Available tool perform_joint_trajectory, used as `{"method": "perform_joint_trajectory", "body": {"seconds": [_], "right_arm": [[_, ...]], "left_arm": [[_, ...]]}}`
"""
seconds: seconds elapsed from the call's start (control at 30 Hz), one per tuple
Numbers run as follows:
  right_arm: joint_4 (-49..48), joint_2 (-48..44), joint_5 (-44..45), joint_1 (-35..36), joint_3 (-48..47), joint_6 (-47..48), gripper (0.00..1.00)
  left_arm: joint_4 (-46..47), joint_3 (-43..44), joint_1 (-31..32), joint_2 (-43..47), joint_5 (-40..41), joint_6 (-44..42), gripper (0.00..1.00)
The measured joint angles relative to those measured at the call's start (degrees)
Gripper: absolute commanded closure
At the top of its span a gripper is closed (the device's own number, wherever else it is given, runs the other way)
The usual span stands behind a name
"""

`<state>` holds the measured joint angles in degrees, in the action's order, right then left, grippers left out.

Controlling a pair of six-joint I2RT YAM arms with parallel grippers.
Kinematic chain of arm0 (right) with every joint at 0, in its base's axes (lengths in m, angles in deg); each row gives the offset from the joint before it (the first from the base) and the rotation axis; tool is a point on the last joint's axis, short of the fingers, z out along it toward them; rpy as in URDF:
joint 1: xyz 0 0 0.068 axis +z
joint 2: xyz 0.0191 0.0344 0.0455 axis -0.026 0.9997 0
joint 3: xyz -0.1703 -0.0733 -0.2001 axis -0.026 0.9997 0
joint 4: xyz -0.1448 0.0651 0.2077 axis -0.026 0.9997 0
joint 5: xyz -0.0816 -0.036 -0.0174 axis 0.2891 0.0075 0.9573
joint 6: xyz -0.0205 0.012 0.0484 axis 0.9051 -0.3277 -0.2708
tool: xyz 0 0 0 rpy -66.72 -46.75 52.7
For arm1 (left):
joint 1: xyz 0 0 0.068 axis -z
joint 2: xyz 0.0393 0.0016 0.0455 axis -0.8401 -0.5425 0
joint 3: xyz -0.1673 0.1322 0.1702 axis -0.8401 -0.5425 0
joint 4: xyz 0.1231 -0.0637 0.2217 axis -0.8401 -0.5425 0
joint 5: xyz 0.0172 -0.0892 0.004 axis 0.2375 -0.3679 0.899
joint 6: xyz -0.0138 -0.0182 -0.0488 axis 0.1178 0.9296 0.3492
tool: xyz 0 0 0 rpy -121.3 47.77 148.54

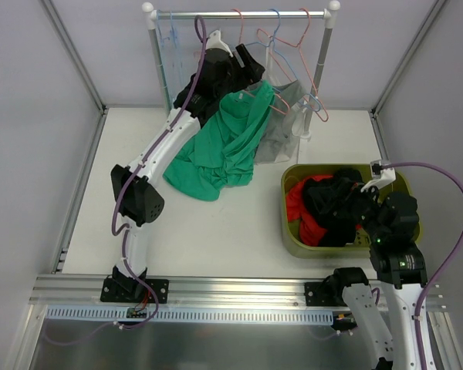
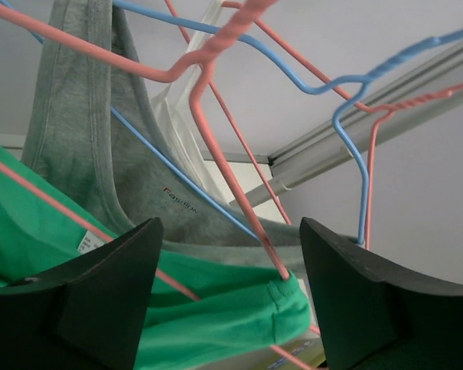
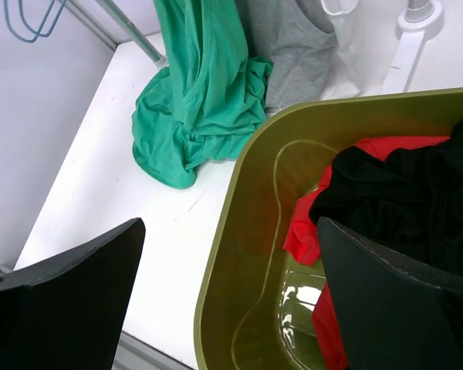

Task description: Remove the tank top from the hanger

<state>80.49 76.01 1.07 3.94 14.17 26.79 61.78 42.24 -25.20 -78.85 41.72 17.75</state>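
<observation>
A green tank top hangs by one strap from a pink wire hanger on the rack, and most of it is heaped on the table. My left gripper is raised at the rack. In the left wrist view it is open, and the green strap on the pink hanger lies in the gap, not clamped. A grey tank top hangs on a blue hanger behind it. My right gripper is open and empty over the olive basket's rim.
The rack rail carries several pink and blue wire hangers, and a white garment hangs beside the grey top. The olive basket at the right holds black and red clothes. White walls enclose the table.
</observation>
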Motion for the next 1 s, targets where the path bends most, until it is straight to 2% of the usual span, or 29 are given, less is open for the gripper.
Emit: {"method": "perform_joint_trajectory", "body": {"seconds": [0.03,0.1,0.13,0.27,0.33,0.37,0.47,0.77,1.0], "right_arm": [[0.0,-0.11,-0.52,0.0,0.0,0.0,0.01],[0.0,-0.28,-1.25,0.0,0.0,0.0,0.01],[0.0,-0.42,-1.53,0.0,0.02,0.0,0.01],[0.0,-0.66,-2.38,0.0,0.11,0.0,0.01],[0.0,-0.61,-2.69,0.0,0.11,0.0,0.01],[-0.04,-0.57,-2.91,0.0,0.11,0.0,0.01],[-0.22,0.0,-3.91,0.0,0.11,0.0,0.01],[-0.46,1.46,-4.98,0.0,0.11,0.0,0.01],[-0.85,2.4,-5.03,0.0,0.11,0.13,0.0]], "left_arm": [[0.57,0.0,0.0,-0.68,0.24,0.35,0.43],[1.92,0.0,0.0,-1.64,0.48,0.85,0.54],[2.73,-0.02,0.0,-1.9,0.44,0.96,0.66],[6.75,-2.08,0.2,-1.51,0.24,1.55,0.81],[9.84,-5.31,0.39,-0.33,0.22,1.55,0.84],[11.04,-7.37,0.57,0.68,0.26,1.57,0.9],[14.05,-13.49,0.7,3.91,0.22,1.7,1.0],[15.56,-20.41,0.55,11.76,-1.36,0.22,1.0],[15.91,-23.5,-1.7,20.28,-9.27,1.44,1.0]]}}
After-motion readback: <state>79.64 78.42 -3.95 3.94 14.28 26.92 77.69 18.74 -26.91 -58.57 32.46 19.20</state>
